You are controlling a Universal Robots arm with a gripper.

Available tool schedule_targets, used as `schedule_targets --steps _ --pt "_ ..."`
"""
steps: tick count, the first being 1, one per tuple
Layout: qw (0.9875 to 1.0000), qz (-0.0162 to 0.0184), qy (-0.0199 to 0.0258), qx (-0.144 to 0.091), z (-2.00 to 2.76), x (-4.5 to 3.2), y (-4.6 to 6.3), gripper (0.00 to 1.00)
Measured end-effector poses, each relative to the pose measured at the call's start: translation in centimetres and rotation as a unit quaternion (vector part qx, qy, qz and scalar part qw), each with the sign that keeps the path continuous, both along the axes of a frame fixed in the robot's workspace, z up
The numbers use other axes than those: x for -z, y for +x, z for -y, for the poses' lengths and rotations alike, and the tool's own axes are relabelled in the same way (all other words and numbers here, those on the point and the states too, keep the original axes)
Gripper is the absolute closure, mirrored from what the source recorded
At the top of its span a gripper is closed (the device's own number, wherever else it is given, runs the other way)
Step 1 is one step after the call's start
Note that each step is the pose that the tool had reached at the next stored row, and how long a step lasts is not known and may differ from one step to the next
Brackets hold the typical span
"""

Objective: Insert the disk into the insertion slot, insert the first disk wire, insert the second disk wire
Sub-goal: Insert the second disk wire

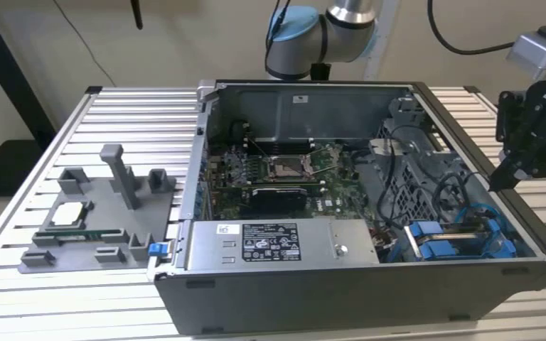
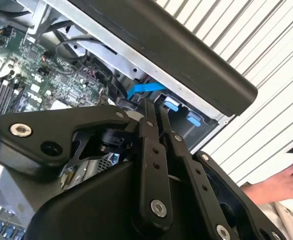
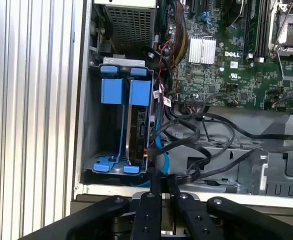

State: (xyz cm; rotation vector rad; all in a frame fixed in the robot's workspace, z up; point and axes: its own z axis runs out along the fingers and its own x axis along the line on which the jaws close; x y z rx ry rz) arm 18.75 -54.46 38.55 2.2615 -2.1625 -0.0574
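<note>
The insertion slot (image 3: 92, 125) is the grey metal cage with blue rails in the corner of the open computer case (image 1: 368, 298). The disk (image 3: 136, 127) stands in that cage on its edge, its blue carrier front (image 3: 140, 92) beside a second blue front (image 3: 111, 90). A blue flat wire (image 3: 162, 155) and black wires (image 3: 206, 130) curl right next to the cage. My gripper (image 3: 160, 176) hangs just outside the case wall, a little back from the cage, shut with nothing in it. In the exterior view the gripper (image 1: 494, 183) is above the case's right wall, near the cage (image 1: 458, 238).
The labelled grey power-supply box (image 1: 264, 244) fills the case's front, with the motherboard (image 1: 283, 170) behind it. A grey fixture (image 1: 102, 213) with small parts stands on the slatted table at the exterior view's left. A person's bare foot shows past the table's edge.
</note>
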Motion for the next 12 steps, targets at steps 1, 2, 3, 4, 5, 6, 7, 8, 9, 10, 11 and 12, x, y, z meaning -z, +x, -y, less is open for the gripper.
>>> schedule_targets --steps 1,2,3,4,5,6,7,8,9,10,11,12 --pt "1.0000 0.0002 0.0001 0.000 0.00 -0.07 -0.1 1.00" --pt "1.0000 0.0005 0.0002 0.000 0.00 -0.12 -0.2 1.00" --pt "1.0000 0.0011 0.0002 0.000 0.00 -0.17 -0.4 1.00" --pt "1.0000 0.0017 0.0001 0.000 0.00 -0.21 -0.6 1.00" --pt "1.0000 0.0026 0.0002 0.000 0.00 -0.22 -0.8 1.00" --pt "1.0000 0.0034 0.0002 0.000 0.00 -0.22 -1.0 1.00" --pt "1.0000 0.0042 0.0002 0.000 0.00 -0.22 -1.2 1.00" --pt "1.0000 0.0052 0.0002 0.000 0.00 -0.22 -1.4 1.00" --pt "1.0000 0.0062 0.0002 0.000 0.00 -0.23 -1.6 1.00" --pt "1.0000 0.0071 0.0003 0.000 0.00 -0.23 -1.8 1.00" --pt "1.0000 0.0079 0.0003 0.000 0.00 -0.26 -2.0 1.00" --pt "1.0000 0.0086 0.0003 0.000 -0.01 -0.29 -2.3 1.00"
